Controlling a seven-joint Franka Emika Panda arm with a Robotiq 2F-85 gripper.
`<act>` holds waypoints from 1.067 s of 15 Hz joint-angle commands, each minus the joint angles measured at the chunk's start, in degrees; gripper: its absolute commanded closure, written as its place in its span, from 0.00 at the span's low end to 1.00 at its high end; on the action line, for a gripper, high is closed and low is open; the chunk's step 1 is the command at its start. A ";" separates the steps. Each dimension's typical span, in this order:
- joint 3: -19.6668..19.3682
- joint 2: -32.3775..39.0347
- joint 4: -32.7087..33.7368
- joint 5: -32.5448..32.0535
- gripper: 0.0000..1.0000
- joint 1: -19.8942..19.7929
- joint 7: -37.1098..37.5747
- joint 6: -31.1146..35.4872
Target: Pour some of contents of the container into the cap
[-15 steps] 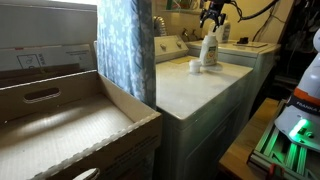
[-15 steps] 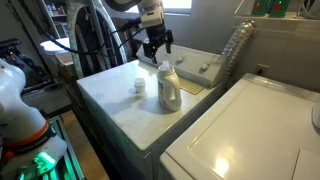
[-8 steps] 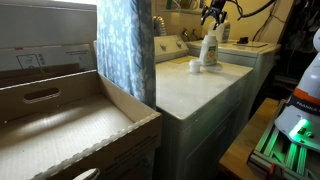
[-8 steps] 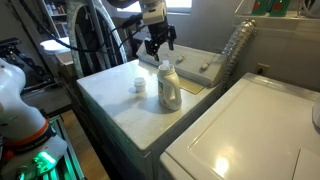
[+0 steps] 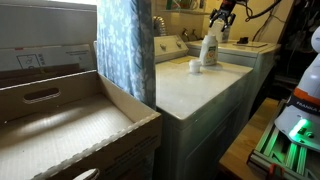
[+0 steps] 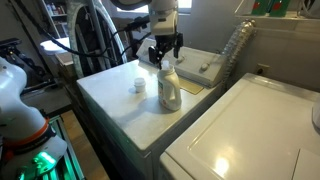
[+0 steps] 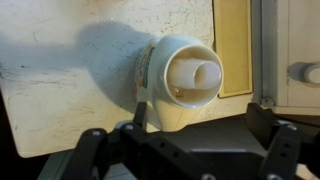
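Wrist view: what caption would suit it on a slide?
Looking straight down: the open gripper hovers above the uncapped white container standing on a white appliance top.

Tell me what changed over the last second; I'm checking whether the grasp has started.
The gripper moved sideways to stand over the neck of the bottle, at the same height as before. Its jaws are open and it has taken hold of nothing. The bottle and the cap stayed where they were, both upright.
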 commanded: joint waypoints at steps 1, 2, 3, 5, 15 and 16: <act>-1.89 4.55 3.01 3.16 0.00 -1.60 -3.03 -2.36; -2.21 5.56 3.53 3.78 0.00 -1.87 -3.67 -2.87; -2.47 6.54 3.92 4.46 0.00 -2.12 -4.21 -3.40; -2.80 8.49 4.78 5.34 0.00 -2.50 -4.88 -4.64; -2.50 16.22 6.97 6.79 0.00 -2.86 -3.67 -5.36; -2.38 16.56 7.12 7.52 0.00 -2.91 -4.18 -5.52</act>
